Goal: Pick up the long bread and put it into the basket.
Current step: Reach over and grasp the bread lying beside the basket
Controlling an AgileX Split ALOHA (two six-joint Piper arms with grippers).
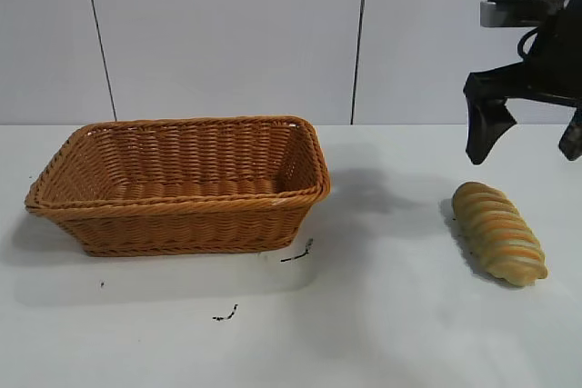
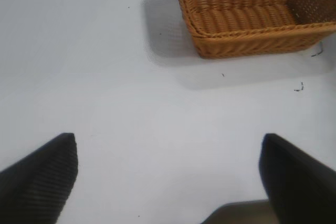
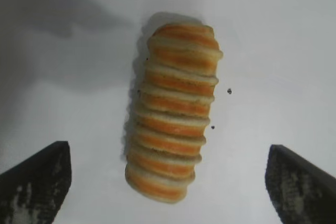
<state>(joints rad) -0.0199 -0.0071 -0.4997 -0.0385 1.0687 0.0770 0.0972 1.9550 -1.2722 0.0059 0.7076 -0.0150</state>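
Hovering above the table (image 1: 409, 315), the right claw (image 1: 527, 138) hangs with its jaws spread wide and nothing between them; the bread (image 1: 499, 232) lies flat on the table just below it and slightly nearer the camera. In the right wrist view the bread (image 3: 174, 114) sits between the two dark fingertips (image 3: 37, 182) with room to spare on either side, its long axis running across the line from one tip to the other, so the jaws are already set to close over its narrow width.

By its look the loaf is light and somewhat soft, with a ridged, twisted surface that should give the pads grip rather than let them slide. A hard squeeze could dent it, so I judge a gentle close is enough. The middle ridges are the best place to take hold, since gripping near an end would let the far end droop or swing.

The right arm reaches in from the table's right edge, wrist pointing down. The basket (image 1: 182, 190) stands well apart, off to the claw's left, and holds nothing.

The left claw (image 2: 168, 177) is parked high over bare table, jaws wide apart and holding nothing, with the basket (image 2: 252, 40) farther off in its view
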